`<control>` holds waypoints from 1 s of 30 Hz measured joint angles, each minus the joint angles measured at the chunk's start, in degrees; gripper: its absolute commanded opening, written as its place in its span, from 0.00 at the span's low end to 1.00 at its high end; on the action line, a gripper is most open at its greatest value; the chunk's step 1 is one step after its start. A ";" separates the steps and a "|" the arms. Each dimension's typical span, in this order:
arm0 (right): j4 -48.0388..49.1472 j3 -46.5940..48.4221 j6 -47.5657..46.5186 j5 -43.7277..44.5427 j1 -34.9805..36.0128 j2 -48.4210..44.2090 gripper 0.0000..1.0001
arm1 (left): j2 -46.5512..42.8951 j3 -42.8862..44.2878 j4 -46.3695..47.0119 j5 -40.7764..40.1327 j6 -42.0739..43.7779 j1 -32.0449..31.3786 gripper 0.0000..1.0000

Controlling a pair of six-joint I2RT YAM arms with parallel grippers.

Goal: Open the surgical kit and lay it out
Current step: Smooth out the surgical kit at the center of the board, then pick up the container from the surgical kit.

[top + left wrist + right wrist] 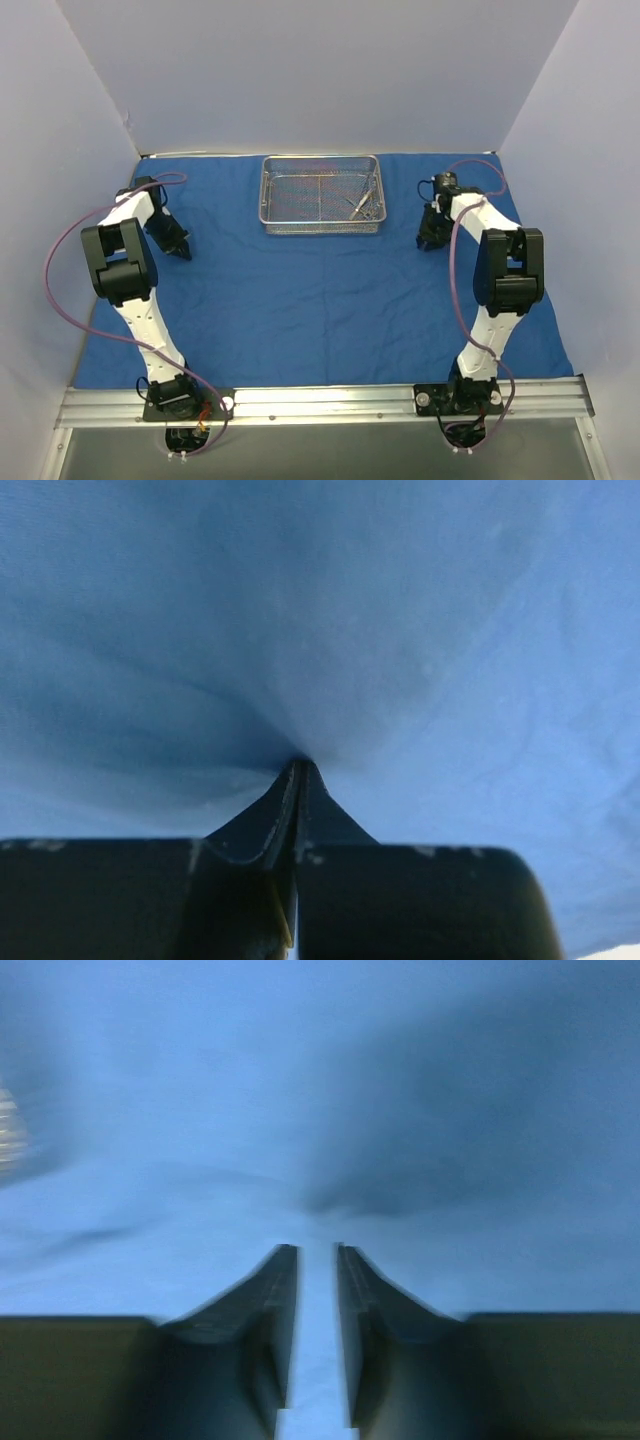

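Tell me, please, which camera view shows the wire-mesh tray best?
The top external view: the wire-mesh tray sits whole on the blue cloth. The left wrist view shows none of it; the right wrist view has a blurred silver patch at its left edge, perhaps the tray.

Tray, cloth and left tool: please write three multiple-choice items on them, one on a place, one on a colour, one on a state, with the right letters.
1. Where does the tray stand?
A. by the arm bases
B. at the far middle of the cloth
C. off the cloth

2. What colour is the cloth?
A. blue
B. green
C. white

3. How is the left tool?
A. wide open
B. holding scissors
C. shut on cloth

Key:
1 B, the top view shows it centred at the far side.
2 A, it is blue in all views.
3 C, its wrist view shows it closed, with cloth puckered at its tip.
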 measured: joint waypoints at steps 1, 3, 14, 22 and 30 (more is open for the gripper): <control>-0.15 1.18 0.02 -0.15 1.01 0.15 0.30 | 1.05 1.31 -1.01 0.68 -0.02 0.37 0.08; -0.04 4.20 0.04 -0.63 3.04 0.59 0.45 | 1.25 1.62 -1.07 0.76 0.02 0.59 0.25; 5.55 21.88 -0.44 -5.03 7.76 4.48 0.89 | -10.75 -0.83 7.08 5.86 -1.49 -3.96 0.67; 5.46 32.17 -1.68 -6.99 8.81 16.48 0.92 | -4.20 12.52 15.41 12.28 -1.57 -14.47 0.68; 3.17 41.86 -1.70 -7.87 9.18 24.33 0.82 | 8.66 32.46 9.64 8.04 0.48 -19.69 0.65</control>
